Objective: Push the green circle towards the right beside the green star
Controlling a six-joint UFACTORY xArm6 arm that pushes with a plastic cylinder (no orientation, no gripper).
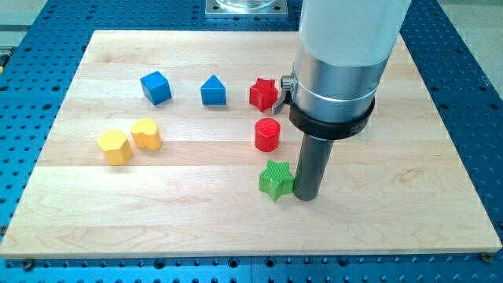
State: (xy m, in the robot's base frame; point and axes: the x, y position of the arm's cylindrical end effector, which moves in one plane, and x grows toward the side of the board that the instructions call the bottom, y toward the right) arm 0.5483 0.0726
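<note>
One green star seemingly touches my tip (a plain rod, no tool) on its right.

My tip touching green star on its right — red cylinder just above.

Seven blocks: two blue, two red, two yellow, one green star.

Lab: blue perforated bench, wooden board.
</note>
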